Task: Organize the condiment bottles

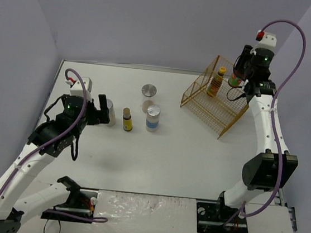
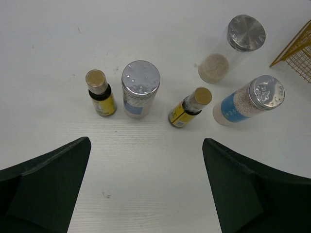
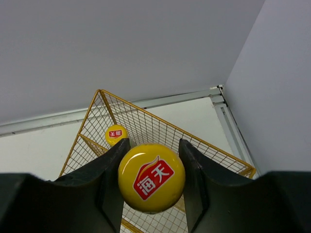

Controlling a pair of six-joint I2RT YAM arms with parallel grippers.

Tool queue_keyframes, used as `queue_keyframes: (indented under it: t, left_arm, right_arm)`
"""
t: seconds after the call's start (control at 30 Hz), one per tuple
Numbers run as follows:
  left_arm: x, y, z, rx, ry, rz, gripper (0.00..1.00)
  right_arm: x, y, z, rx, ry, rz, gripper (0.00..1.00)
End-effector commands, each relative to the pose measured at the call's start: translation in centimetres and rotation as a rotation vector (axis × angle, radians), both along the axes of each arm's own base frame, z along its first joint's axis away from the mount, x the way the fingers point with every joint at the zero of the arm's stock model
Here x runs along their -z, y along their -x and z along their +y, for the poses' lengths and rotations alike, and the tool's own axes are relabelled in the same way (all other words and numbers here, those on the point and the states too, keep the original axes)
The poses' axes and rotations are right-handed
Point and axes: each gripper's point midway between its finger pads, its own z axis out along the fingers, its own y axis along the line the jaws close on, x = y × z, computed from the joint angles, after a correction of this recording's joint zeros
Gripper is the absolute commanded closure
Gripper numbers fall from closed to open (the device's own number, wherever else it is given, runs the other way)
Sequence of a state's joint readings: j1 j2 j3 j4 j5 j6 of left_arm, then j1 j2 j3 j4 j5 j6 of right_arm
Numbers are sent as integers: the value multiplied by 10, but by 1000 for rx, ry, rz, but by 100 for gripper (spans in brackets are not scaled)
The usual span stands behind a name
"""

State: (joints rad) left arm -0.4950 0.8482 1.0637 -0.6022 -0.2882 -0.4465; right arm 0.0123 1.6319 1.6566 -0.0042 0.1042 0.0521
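Observation:
Five condiment bottles stand on the white table ahead of my left gripper (image 2: 146, 143), which is open and holds nothing. Two are slim and dark with tan caps (image 2: 99, 92) (image 2: 189, 107). Three are pale with silver lids (image 2: 140, 87) (image 2: 228, 48) (image 2: 248, 102). From above, the left gripper (image 1: 103, 110) sits just left of the row, next to a pale bottle (image 1: 111, 115). My right gripper (image 3: 153, 150) is shut on a yellow-capped bottle (image 3: 151, 177), held above the gold wire basket (image 3: 146, 121). Another yellow-capped bottle (image 3: 116, 134) stands inside the basket (image 1: 213, 100).
The basket stands at the table's back right, close to the right wall and the rear corner. Purple cables loop over both arms. A grey wall bounds the table's left side.

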Motion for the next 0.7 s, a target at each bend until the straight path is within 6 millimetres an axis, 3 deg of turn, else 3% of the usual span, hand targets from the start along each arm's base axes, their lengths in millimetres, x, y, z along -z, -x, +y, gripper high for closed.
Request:
queue_keyframes:
  t: [0.0,0.5,0.6,0.67]
  left_arm:
    - [-8,-3,-1,-4,33,-33,3]
    - [2,-9,-10,10,47,-12,3]
    - [6,-9,-11,15,50,-2,3]
    - [7,-10,-12,15,53,1,3]
  right_arm:
    - [-119,-5,-20,20,4,-380,100]
    - [-80,-24,-35,15,8,-367,100]
    - [-65,-30,-33,2,7,-352,100]
    - [-44,-32,-32,-5,3,-321,100]
